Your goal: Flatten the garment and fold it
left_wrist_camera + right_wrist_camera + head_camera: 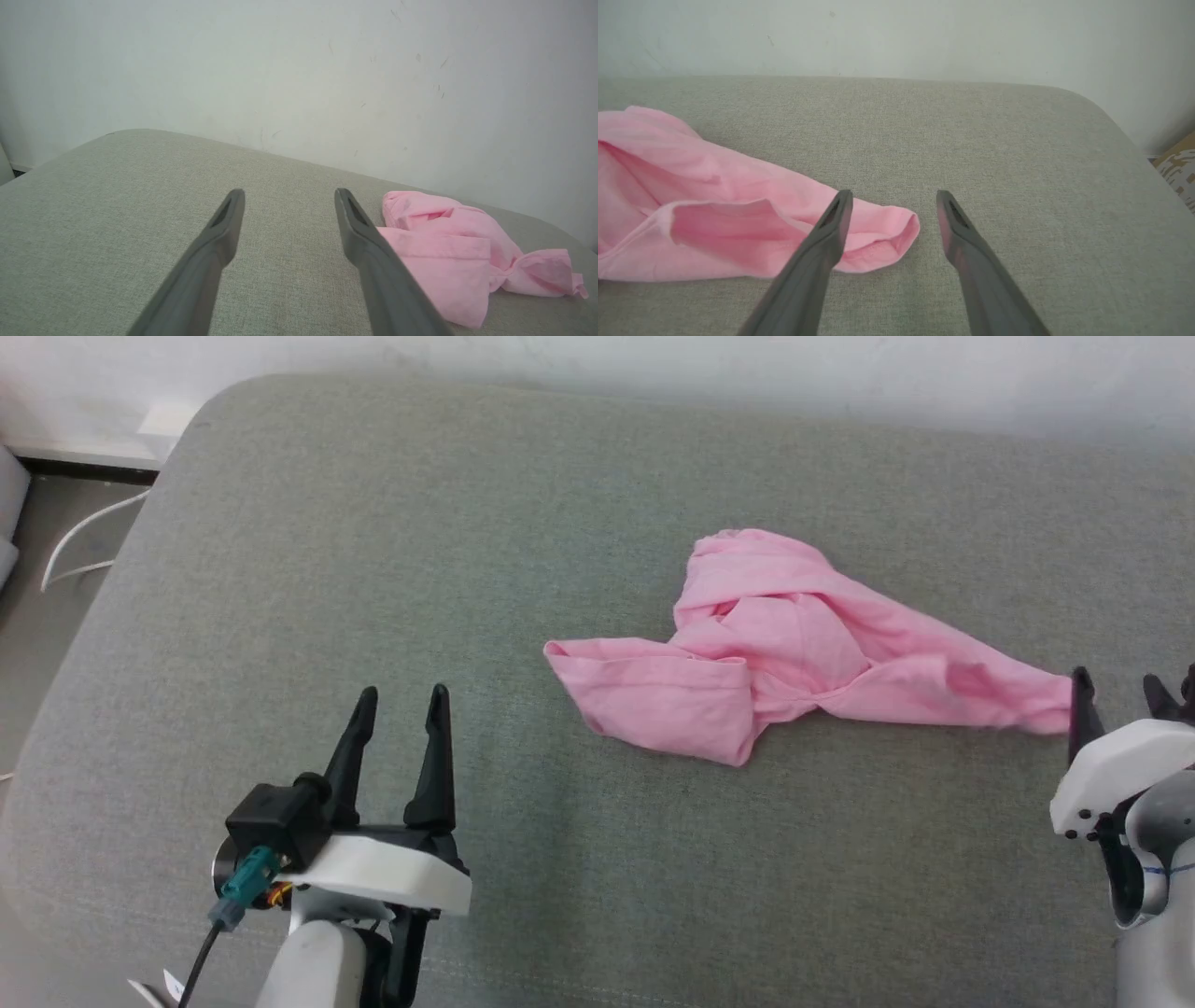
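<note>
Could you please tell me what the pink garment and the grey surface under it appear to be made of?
The garment: thin, soft cloth, matte; it creases and slumps in loose folds. The grey surface: likely padded upholstery fabric; a fine matte weave shows and its corners are rounded.

Both arms are hanging low up front, the left gripper (403, 693) pointing its fingers forward with jaws spread wide, the right gripper (1118, 679) sitting far right, fingers apart too, gripping nothing.
</note>
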Motion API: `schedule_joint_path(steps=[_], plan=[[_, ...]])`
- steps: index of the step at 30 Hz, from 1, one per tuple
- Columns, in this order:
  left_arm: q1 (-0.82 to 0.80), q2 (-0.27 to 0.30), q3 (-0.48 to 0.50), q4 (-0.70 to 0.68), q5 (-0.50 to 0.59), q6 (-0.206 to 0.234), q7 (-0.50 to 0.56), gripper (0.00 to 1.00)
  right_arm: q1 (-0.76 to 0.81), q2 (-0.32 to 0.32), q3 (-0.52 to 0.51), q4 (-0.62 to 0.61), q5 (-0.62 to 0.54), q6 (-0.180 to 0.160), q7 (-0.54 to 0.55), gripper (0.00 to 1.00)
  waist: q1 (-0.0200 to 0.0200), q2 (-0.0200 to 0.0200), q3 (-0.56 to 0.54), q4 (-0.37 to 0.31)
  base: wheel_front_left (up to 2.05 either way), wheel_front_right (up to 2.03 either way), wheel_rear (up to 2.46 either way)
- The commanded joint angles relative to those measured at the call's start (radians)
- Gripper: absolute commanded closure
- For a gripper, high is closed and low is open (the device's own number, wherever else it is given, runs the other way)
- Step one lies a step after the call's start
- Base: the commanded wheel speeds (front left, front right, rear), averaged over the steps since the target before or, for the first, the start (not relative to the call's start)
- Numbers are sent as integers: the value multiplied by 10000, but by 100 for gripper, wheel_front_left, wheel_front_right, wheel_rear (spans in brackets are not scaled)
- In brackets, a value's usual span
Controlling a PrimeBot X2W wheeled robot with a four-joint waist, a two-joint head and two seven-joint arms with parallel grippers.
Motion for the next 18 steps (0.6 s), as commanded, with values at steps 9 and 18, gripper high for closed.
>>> schedule_joint_path(steps=[9, 18], plan=[[-36, -9, 58, 54, 135, -5, -47, 0, 940, 177, 3325, -1311, 716, -7, -1398, 0, 0, -1, -340, -296, 0, 0, 0], [-206, -9, -131, -66, 123, 58, -47, 0, -122, -173, 7614, -1352, 914, -7, 111, 0, 0, -1, -133, 96, 0, 0, 0]])
